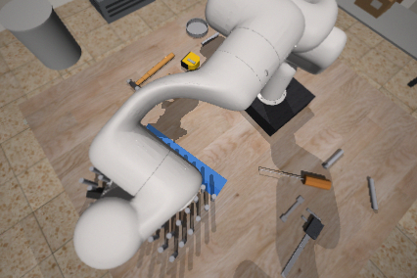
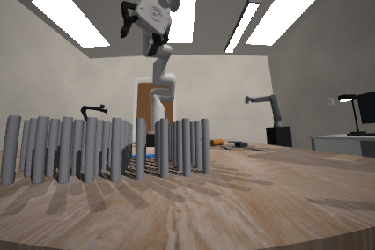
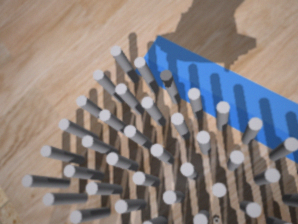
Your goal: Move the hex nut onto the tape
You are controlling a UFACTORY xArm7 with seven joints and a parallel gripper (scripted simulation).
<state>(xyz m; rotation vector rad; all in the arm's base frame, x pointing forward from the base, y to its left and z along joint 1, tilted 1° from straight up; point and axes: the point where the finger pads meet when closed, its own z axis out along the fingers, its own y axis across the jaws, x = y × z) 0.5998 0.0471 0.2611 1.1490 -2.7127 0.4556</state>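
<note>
A dense cluster of upright grey spacers (image 1: 181, 229) stands near the table's front; it also shows in the exterior view (image 2: 110, 149) and fills the wrist view (image 3: 150, 150). The blue strip of tape (image 1: 196, 161) lies flat along the cluster's far side (image 3: 225, 95). I cannot make out the hex nut among the spacers. The hook pick (image 1: 315, 181), with its orange-brown handle, lies on the table to the right, far from the cluster. My gripper (image 2: 141, 30) hangs high above the spacers, open and empty.
A hammer (image 1: 152, 69), a yellow tape measure (image 1: 191, 60) and a round dish (image 1: 197, 27) lie at the back. A mallet (image 1: 305, 239) and loose grey pins (image 1: 333, 158) lie at the right. My arm's base (image 1: 279, 104) stands mid-table.
</note>
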